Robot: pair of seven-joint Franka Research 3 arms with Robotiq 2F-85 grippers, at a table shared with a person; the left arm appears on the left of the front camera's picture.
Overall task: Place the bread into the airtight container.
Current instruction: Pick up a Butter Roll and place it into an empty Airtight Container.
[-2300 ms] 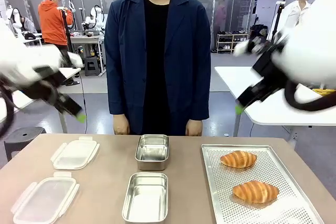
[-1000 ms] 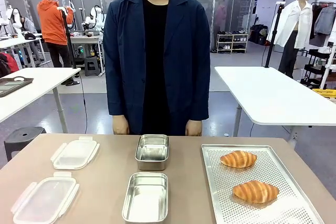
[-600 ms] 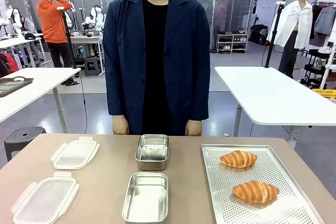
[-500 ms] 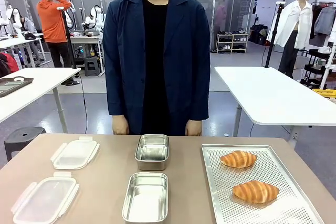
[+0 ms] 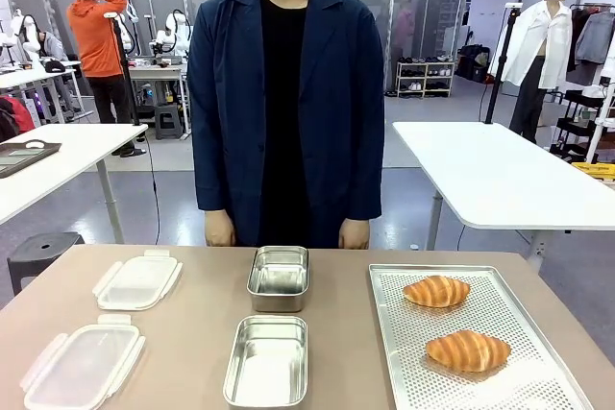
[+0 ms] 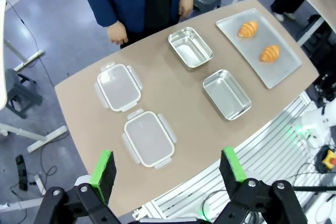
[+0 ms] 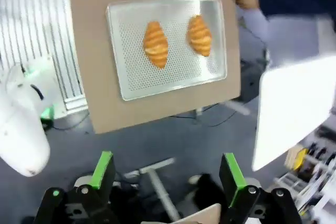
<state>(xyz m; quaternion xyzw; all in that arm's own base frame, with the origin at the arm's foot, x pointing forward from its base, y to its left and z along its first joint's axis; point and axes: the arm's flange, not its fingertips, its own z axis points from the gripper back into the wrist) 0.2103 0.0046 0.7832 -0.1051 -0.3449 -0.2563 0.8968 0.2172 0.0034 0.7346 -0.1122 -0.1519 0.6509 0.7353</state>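
Note:
Two golden breads lie on a perforated metal tray (image 5: 538,386): one bread (image 5: 437,291) farther back, one bread (image 5: 468,350) nearer. The same two show from high above as bread (image 7: 156,44) and bread (image 7: 199,35), and small as bread (image 6: 248,28) and bread (image 6: 270,53). Two steel containers sit mid-table, one (image 5: 279,277) in front of the person, one (image 5: 268,361) closer to me. My left gripper (image 6: 167,170) hangs open high over the table's near edge. My right gripper (image 7: 166,173) is open too, high above the tray's side, nothing between its fingers.
Two clear plastic lids lie on the table's left part, lid (image 5: 137,281) and lid (image 5: 83,365). A person in a dark blue coat (image 5: 286,93) stands at the far edge, hands down by the table. A white table (image 5: 500,180) stands behind right.
Both arms, which crossed the front view at the sides in the oldest frame, have risen out of that view. Nothing on the table has moved.

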